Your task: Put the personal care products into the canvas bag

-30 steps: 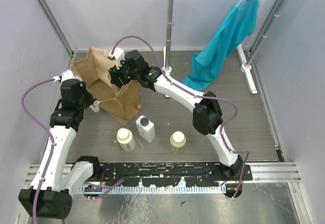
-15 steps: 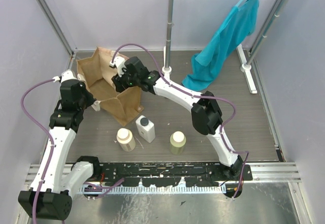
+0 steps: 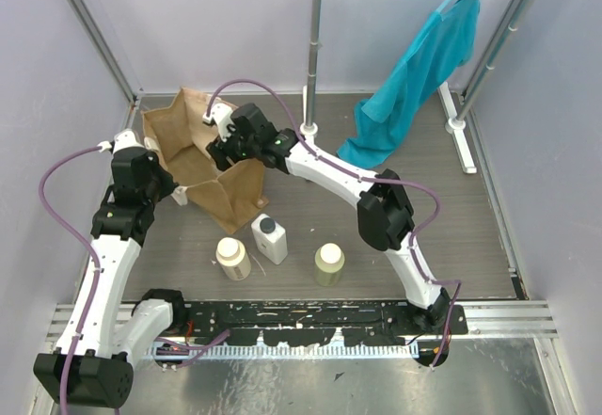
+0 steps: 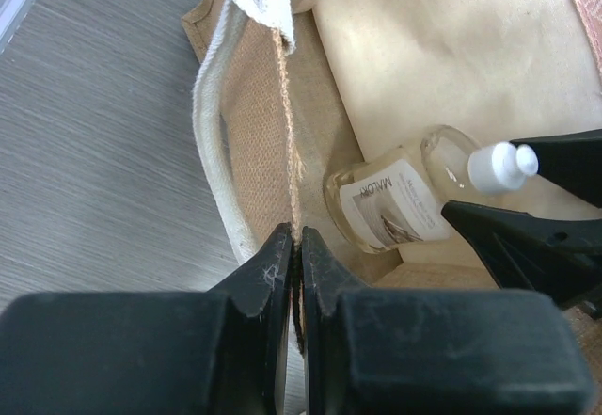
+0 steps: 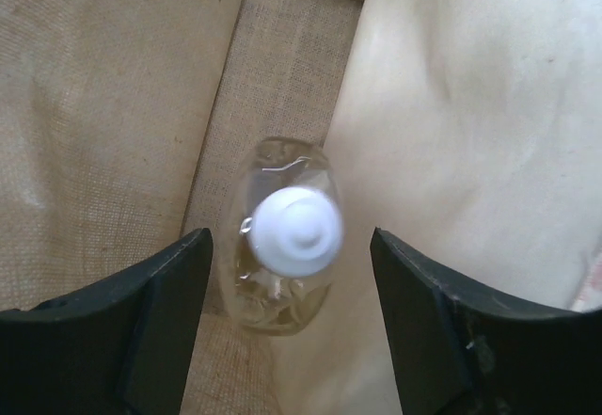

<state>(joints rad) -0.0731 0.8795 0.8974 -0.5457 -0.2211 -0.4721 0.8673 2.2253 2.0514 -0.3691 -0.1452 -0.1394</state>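
Note:
The canvas bag [image 3: 230, 189] stands open at the back left. My left gripper [image 4: 296, 241] is shut on its near rim [image 4: 268, 123], beside a whitish handle [image 4: 212, 114]; it also shows in the top view [image 3: 172, 192]. My right gripper [image 5: 292, 246] is open inside the bag's mouth [image 3: 221, 147]. The amber bottle with white cap [image 5: 282, 293] sits below and between its fingers, touching neither. In the left wrist view the bottle [image 4: 395, 203] leans tilted against the bag's inside. The cream bottle [image 3: 233, 257], the white rectangular bottle [image 3: 269, 237] and the olive-green bottle [image 3: 328, 264] stand on the table in front of the bag.
A teal garment [image 3: 414, 71] hangs from a rack at the back right, its tail on the table. A metal pole [image 3: 310, 67] stands just behind the right arm. The cage frame posts rise at the left [image 3: 94, 34] and right [image 3: 503, 43].
The bag's mouth has spread wider and its back left corner has shifted. My right gripper has moved slightly right at the bag's mouth. The left arm and the three table bottles have not moved.

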